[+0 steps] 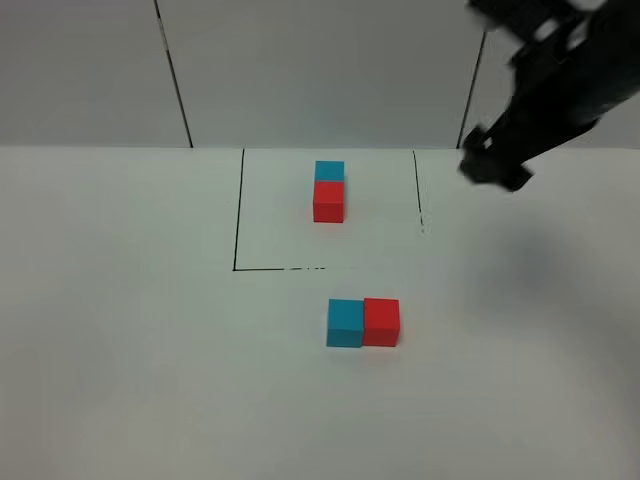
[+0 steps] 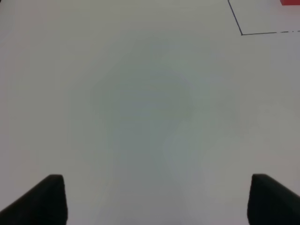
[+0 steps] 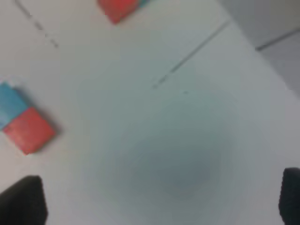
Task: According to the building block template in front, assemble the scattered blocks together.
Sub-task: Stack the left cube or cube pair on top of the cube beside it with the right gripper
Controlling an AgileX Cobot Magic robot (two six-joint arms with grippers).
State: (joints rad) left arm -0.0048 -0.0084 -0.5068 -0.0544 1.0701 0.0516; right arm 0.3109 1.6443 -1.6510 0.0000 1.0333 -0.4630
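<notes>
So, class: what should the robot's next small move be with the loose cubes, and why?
Probably retract the right gripper to rest: it hangs open, raised clear, and the cyan cube and red cube already touch side by side.

Right arm (image 1: pixel 560 90) sits high over the far right side of the table (image 1: pixel 120 380), forearm angled down and inward. Right gripper (image 3: pixel 157 201): jaws spread wide, nothing between them. Left gripper (image 2: pixel 159 199): jaws parted, empty, facing down at the surface.
</notes>
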